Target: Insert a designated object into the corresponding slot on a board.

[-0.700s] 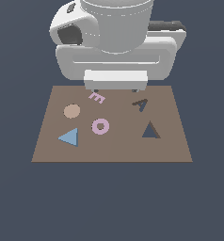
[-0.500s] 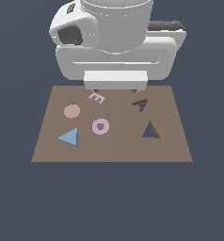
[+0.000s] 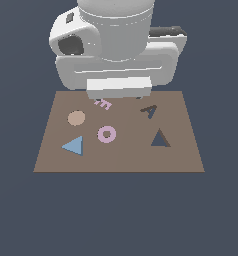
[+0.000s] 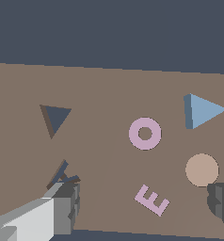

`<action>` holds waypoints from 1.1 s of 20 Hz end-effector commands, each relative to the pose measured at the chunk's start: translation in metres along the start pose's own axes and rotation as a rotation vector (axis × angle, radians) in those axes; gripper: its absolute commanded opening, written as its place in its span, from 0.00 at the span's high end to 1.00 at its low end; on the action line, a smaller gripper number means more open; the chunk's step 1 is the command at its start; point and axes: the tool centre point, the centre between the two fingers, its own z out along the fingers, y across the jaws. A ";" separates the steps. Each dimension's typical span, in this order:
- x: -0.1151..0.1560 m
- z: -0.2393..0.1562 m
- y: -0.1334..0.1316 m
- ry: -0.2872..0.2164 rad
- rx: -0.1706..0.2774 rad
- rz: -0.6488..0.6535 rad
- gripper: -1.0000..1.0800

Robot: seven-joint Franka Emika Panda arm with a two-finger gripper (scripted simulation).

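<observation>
Fingers [image 4: 62,212] of the gripper [image 4: 142,207] are spread wide, holding nothing. Between them lies a pink letter E [image 4: 152,199]. Beyond the far finger sits the small flat light-blue triangle [image 3: 73,146], on the big brown board [image 3: 121,160], well apart from the dark triangle slot [image 3: 160,138].

One brown board [image 3: 119,160]. On it, one loose piece: one blue triangle [image 3: 73,146]. Flush in their slots: one pink ring [image 3: 106,134], one tan disc [image 3: 76,118], one pink E [image 3: 103,104]. Two dark cutouts: triangular slot [image 3: 160,139], A-shaped cutout [image 3: 150,111].

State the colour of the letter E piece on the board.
The letter E is pale pink, like the ring; clearest in the wrist view.
</observation>
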 end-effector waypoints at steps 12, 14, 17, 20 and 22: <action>-0.004 0.029 0.036 -0.006 0.001 -0.274 0.04; -0.003 0.036 0.043 -0.007 0.001 -0.334 0.04; -0.001 0.046 0.056 -0.009 0.002 -0.429 0.04; 0.002 0.057 0.068 -0.010 0.002 -0.526 0.04; 0.005 0.064 0.077 -0.012 0.002 -0.592 0.04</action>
